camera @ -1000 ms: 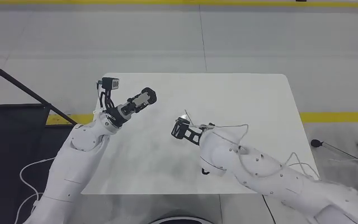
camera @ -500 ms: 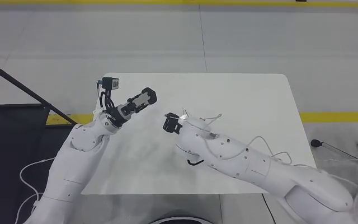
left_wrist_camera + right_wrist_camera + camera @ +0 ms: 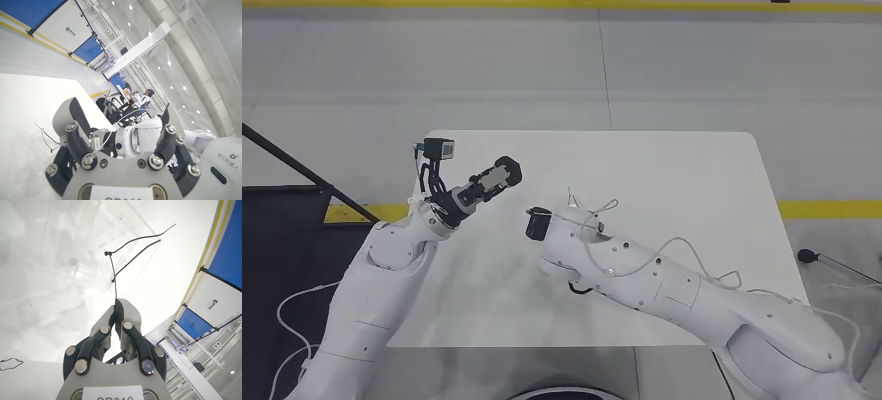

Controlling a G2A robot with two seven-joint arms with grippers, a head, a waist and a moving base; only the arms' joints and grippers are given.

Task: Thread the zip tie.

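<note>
Overhead, your left gripper [image 3: 504, 172] hangs near the right gripper [image 3: 533, 222], angled toward it, likely so one can feed the other. Through the right wrist camera, you have the right gripper's pads pinched together on one end of the black zip tie [image 3: 112, 268]. Its head stands out beyond the right gripper, presumably left free for threading. Through the left wrist camera, the left fingers gape wide and empty, facing the right gripper, apparently ready to take the loose end.

The right tool [image 3: 536, 222] (pinched on the zip tie [image 3: 113, 270]) slides leftward over the surface [image 3: 692, 170], drawing nearer the left tool [image 3: 507, 173], its arm stretching farther across.
</note>
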